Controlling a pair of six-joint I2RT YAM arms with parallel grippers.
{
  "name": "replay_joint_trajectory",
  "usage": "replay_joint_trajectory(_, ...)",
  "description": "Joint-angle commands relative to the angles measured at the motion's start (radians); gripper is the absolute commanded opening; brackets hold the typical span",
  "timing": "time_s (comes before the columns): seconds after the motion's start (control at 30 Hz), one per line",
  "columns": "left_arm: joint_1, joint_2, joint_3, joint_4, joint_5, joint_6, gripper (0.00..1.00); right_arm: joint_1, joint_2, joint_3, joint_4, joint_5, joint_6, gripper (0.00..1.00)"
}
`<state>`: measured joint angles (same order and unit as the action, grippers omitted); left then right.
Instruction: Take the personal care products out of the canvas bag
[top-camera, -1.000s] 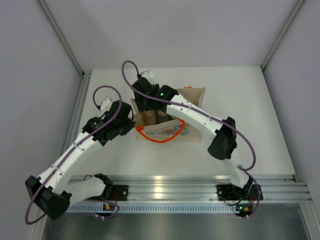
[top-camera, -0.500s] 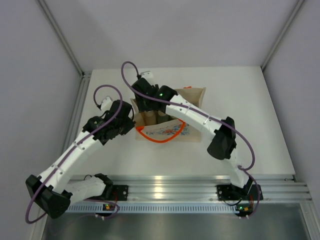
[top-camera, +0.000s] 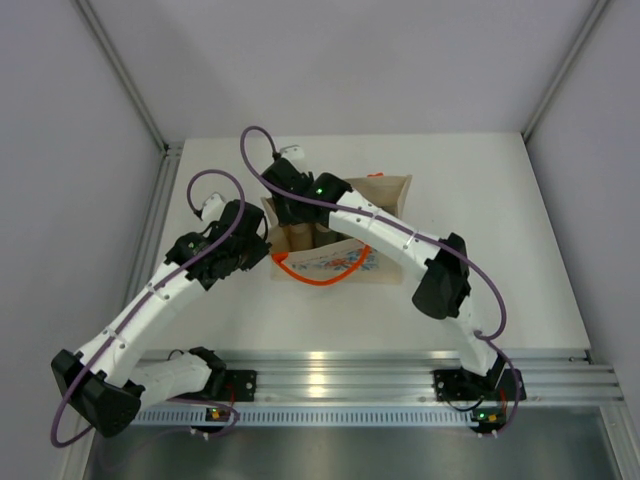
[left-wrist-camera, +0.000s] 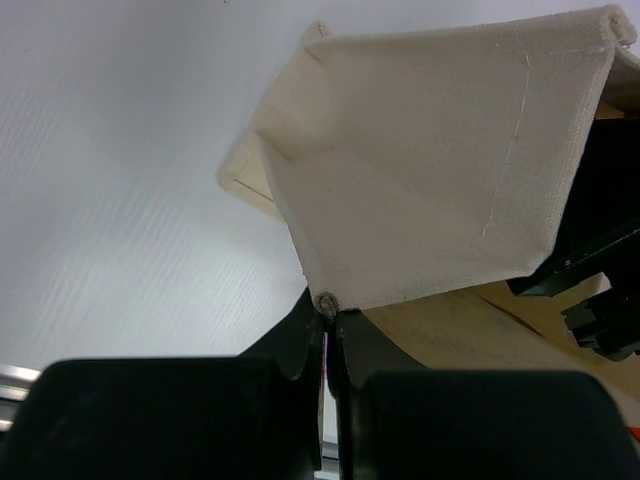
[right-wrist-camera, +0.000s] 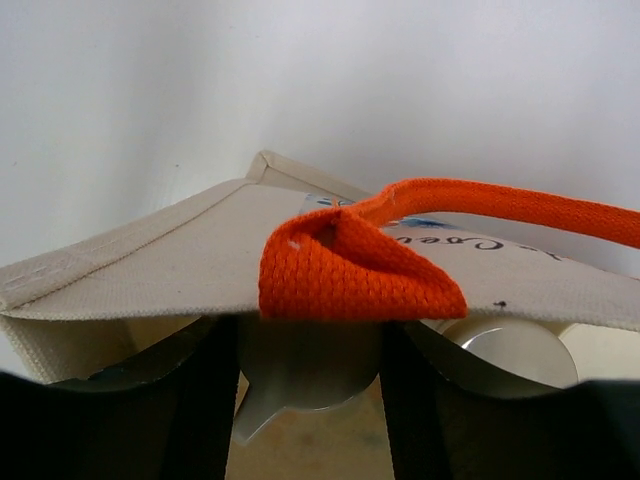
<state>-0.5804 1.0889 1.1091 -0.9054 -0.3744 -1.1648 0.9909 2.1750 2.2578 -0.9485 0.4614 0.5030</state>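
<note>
The beige canvas bag stands in the middle of the table, with its orange handle looped toward me and its printed front facing me. Tan bottles show in its open mouth. My left gripper is shut on the bag's left corner seam and holds the fabric up. My right gripper reaches into the mouth. Its fingers sit against both sides of a bottle's pale cap, under an orange tab. A second pale cap lies to the right.
The white table is bounded by grey walls at the back and sides. A metal rail runs along the near edge by the arm bases. Purple cables loop above both wrists.
My right gripper has closed further at the bag's mouth. The bag and my left arm have stayed in place.
</note>
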Motion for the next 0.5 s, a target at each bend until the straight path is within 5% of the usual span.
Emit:
replay_joint_trajectory(0.0, 0.005, -0.015, 0.029, -0.015, -0.026, 0.005, 0.00, 0.023, 0.005, -0.007, 0.036, 0.000, 0.012, 0.31)
replay_joint_trajectory(0.2, 0.005, -0.020, 0.024, -0.015, -0.024, 0.004, 0.00, 0.031, -0.017, 0.000, 0.037, 0.019, 0.005, 0.16)
replay_joint_trajectory(0.27, 0.005, -0.020, 0.024, -0.013, -0.026, 0.004, 0.00, 0.035, -0.024, 0.005, 0.036, 0.026, -0.001, 0.01)
replay_joint_trajectory(0.47, 0.004, -0.023, 0.031, -0.015, -0.040, 0.007, 0.00, 0.045, -0.066, 0.045, 0.037, 0.049, -0.047, 0.00)
